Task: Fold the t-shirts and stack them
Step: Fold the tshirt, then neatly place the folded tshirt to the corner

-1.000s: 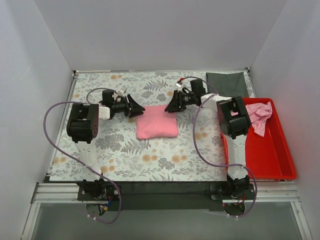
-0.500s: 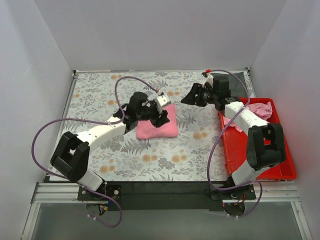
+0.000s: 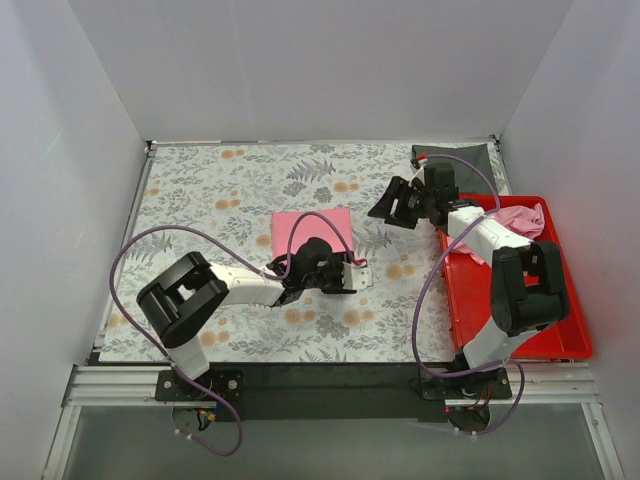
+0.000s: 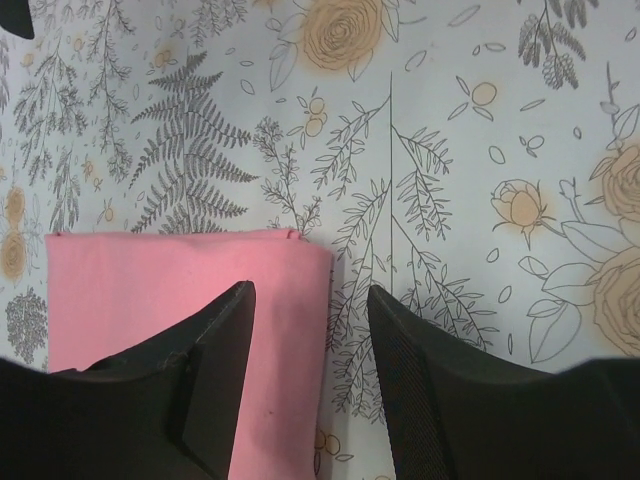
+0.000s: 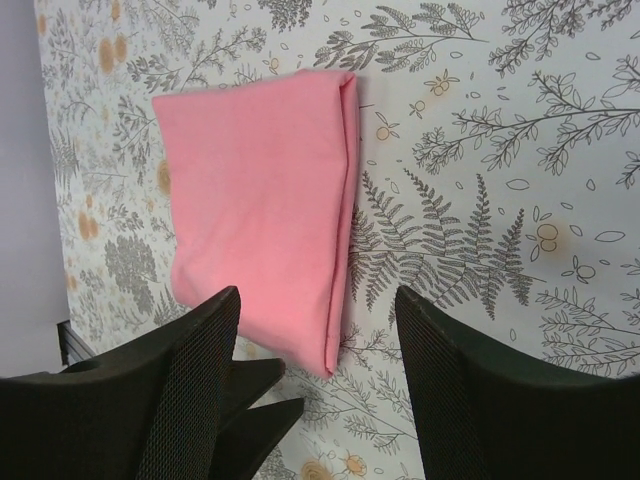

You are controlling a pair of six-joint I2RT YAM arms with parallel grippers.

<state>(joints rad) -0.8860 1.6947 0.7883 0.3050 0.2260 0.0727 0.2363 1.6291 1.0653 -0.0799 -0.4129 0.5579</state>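
A folded pink t-shirt [image 3: 310,230] lies flat in the middle of the table. My left gripper [image 3: 326,270] is open and low over its near edge; in the left wrist view its jaws [image 4: 310,295] straddle the shirt's [image 4: 170,290] side edge, holding nothing. My right gripper [image 3: 388,211] is open and empty, raised to the right of the shirt; in the right wrist view [image 5: 315,300] it looks down on the shirt [image 5: 260,190]. A second, crumpled pink t-shirt [image 3: 518,222] lies in the red bin [image 3: 545,310].
The red bin stands along the table's right edge. A dark grey cloth [image 3: 455,158] lies at the back right corner. The floral tablecloth [image 3: 200,190] covers the table. White walls close in the back and both sides.
My left arm has swung from the shirt's left side across it to its near edge. My right arm has pulled back from the shirt toward the right. The folded shirt has stayed in place.
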